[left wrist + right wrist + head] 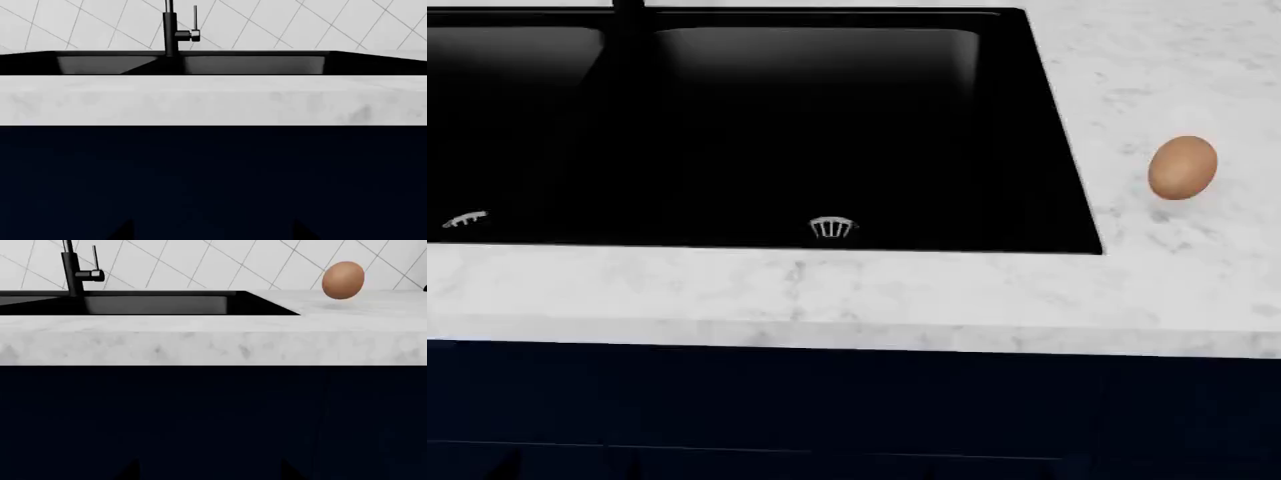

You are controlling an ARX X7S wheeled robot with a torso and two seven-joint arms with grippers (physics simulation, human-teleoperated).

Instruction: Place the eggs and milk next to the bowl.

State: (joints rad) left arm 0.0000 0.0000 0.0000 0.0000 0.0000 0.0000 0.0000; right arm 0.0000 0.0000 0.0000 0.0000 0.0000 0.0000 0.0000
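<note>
Dark navy cabinet front (pixel 827 410) sits closest, can't tell if either gripper's apart or together, then white marble counter (pixel 827 295), black double sink (pixel 761 130) with two drains, one faucet (pixel 171 30), diagonal tile wall (pixel 200 260), and one egg (pixel 1182 168) right of the sink.

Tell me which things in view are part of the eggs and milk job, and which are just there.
Part of the job:
- egg, on the countertop right of the sink; milk and bowl not in view

Just there:
- black double sink
- black faucet
- marble countertop
- dark blue cabinet front
</note>
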